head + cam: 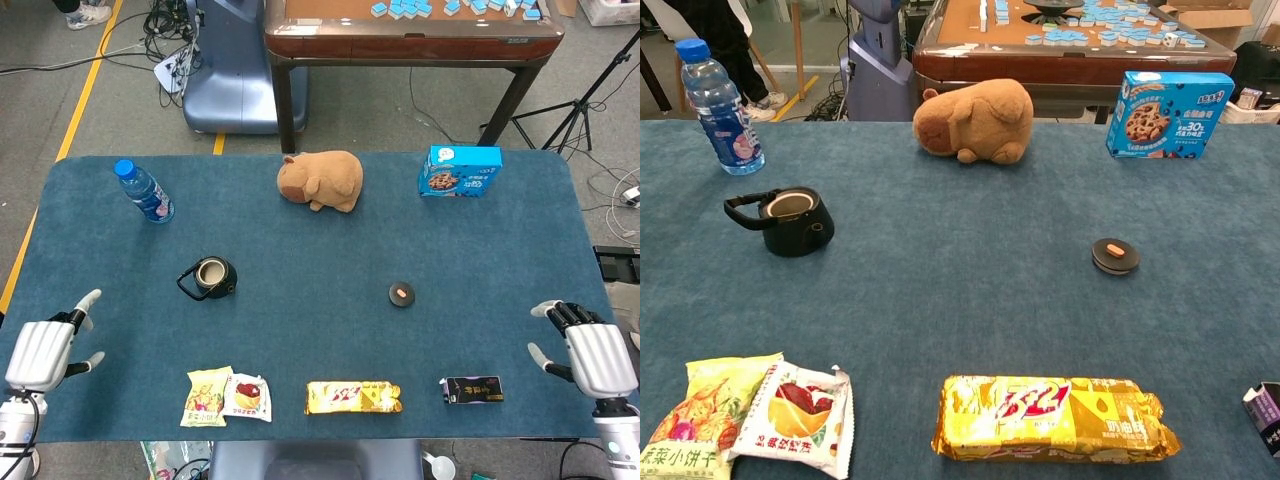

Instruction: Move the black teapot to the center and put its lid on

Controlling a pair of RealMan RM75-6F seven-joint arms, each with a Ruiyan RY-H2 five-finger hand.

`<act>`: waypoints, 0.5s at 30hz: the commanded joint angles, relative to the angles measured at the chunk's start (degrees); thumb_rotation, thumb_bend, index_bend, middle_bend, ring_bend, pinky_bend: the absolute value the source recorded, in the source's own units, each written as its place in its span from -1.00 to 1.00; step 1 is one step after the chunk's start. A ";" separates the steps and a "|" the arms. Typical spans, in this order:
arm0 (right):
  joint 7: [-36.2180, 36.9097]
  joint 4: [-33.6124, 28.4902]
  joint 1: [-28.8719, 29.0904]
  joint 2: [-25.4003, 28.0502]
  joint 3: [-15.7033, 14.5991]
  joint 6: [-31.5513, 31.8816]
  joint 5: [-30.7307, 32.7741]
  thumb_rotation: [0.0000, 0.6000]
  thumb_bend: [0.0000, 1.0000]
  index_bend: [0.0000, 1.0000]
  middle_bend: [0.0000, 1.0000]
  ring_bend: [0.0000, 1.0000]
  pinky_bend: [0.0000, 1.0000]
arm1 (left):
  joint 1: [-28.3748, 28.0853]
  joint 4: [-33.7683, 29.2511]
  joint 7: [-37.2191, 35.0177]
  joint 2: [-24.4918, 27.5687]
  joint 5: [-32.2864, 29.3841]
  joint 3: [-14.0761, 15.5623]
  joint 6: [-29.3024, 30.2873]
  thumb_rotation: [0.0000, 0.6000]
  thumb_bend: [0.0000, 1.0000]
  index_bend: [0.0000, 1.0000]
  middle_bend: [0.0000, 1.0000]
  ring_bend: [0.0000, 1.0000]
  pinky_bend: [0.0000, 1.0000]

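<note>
The black teapot stands lidless on the left part of the blue table, handle pointing left. Its round black lid, with an orange knob, lies apart on the right part of the table. My left hand hovers at the near left edge, fingers spread and holding nothing, well short of the teapot. At the near right edge my right hand is likewise empty, fingers apart. The chest view shows neither hand.
A water bottle stands at the far left, a brown plush animal at the far middle, a blue biscuit box at the far right. Snack packets, a yellow biscuit pack and a dark small box line the near edge.
</note>
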 commanded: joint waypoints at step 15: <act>5.33 0.33 -0.93 2.33 -1.76 3.50 -5.94 1.00 -0.47 -0.26 -0.28 -0.37 -0.13 | -10.53 -4.66 4.59 3.97 -4.22 -2.21 -15.36 1.00 0.13 -0.74 0.72 0.42 0.65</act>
